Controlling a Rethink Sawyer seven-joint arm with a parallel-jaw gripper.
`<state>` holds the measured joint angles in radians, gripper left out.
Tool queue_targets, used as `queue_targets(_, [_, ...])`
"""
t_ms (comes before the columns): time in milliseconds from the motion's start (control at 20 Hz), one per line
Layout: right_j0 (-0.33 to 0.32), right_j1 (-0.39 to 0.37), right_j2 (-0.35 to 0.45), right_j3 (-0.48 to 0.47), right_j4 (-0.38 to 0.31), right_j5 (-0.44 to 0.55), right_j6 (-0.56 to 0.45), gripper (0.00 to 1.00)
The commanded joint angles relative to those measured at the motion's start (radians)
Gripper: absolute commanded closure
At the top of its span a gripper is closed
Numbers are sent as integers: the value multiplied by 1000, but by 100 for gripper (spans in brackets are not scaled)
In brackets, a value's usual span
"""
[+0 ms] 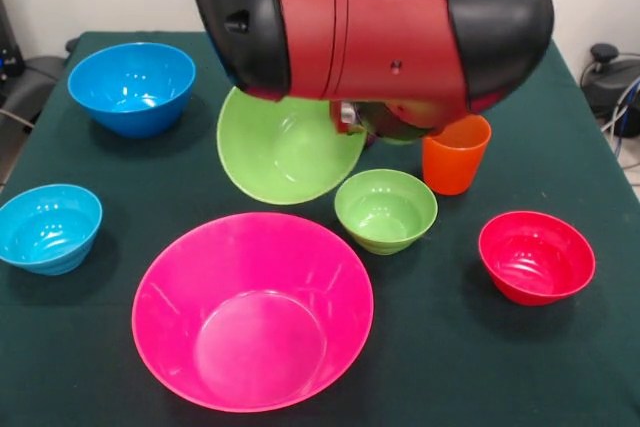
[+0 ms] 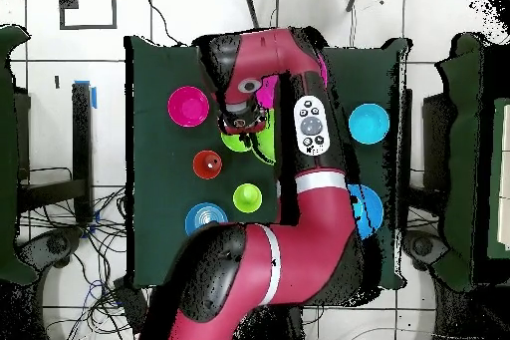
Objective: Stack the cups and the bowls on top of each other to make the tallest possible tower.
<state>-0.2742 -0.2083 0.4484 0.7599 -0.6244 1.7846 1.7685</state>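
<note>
One arm (image 1: 370, 22), red with black joint caps, filled the top of the front view, its thick body lying crosswise above the far half of the green table (image 1: 600, 367). From overhead it rose from the base at the bottom edge, ran up the table's middle, then bent over toward the pink bowl's side. The gripper (image 1: 352, 117) was almost wholly hidden beneath the arm; only a small metallic part showed at the rim of the large green bowl (image 1: 285, 152), and I could not tell whether its fingers were parted or closed, or whether they held that bowl.

The huge pink bowl (image 1: 252, 312) sat empty and upright at the table's near edge, the biggest vessel by far. The large green bowl stood tilted on edge just behind it, its mouth turned toward the camera and its upper rim lost under the arm. The large blue bowl (image 1: 131, 87) stood upright, well apart at the far left. Next in size, a small light-blue bowl (image 1: 48, 227) lay at the left edge, partly cut off by the frame. The small green bowl (image 1: 385, 209) sat just right of the tilted one, and the small red bowl (image 1: 536, 257) stood apart to the right. The orange cup (image 1: 455, 159) stood upright behind the small green bowl, its rim partly covered by the arm. Something dark green showed beside it under the arm, too hidden to name.
</note>
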Motion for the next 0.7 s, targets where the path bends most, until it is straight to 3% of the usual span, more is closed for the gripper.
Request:
queue_targets(50, [2,129,90,-260,-40,235,-210,100])
queue_targets(250, [-6,149,117,-338,-71,329,-232,100])
queue_targets(550, [-9,126,114,-344,-80,344,-240,100])
queue_targets(700, [7,123,127,-392,-122,402,-256,100])
